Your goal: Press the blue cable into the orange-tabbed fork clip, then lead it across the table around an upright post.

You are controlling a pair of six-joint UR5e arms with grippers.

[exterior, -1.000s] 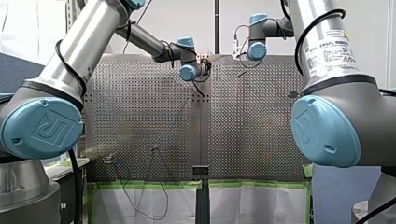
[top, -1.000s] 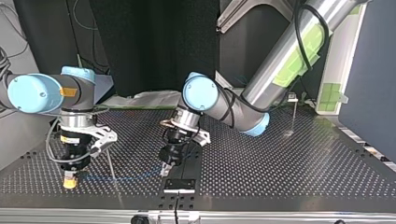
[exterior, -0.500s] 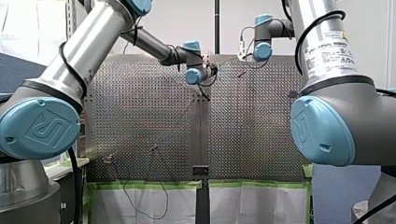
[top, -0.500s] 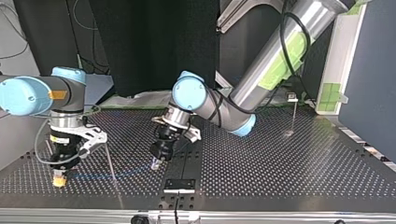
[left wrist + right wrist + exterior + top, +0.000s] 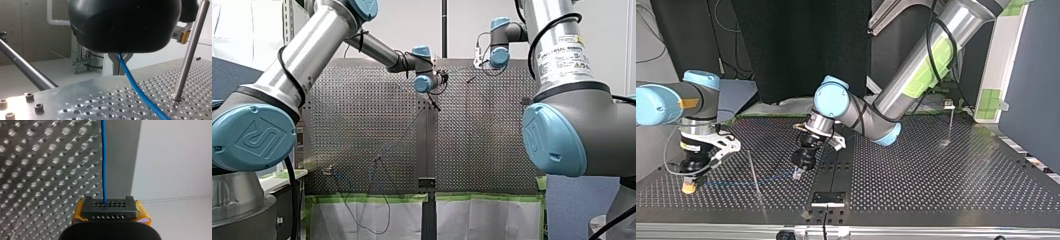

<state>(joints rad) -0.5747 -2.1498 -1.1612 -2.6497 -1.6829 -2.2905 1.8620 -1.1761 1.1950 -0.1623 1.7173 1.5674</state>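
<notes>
If overtensioned, the blue cable [image 5: 136, 86], clamped between the closed left claw [image 5: 797, 173] and closed right claw [image 5: 687, 187] at the top view's lower left, could be pulled free or snagged on the upright post [image 5: 753, 172].

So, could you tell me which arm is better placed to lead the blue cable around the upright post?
Probably my left: its fingers pinch the blue cable right beside the upright post. My right arm's fingers hold it beyond the post.

Perforated metal table [image 5: 936, 170], thin upright post [image 5: 753, 172], second post [image 5: 950, 125] farther back, small black plate [image 5: 828, 198]
</notes>
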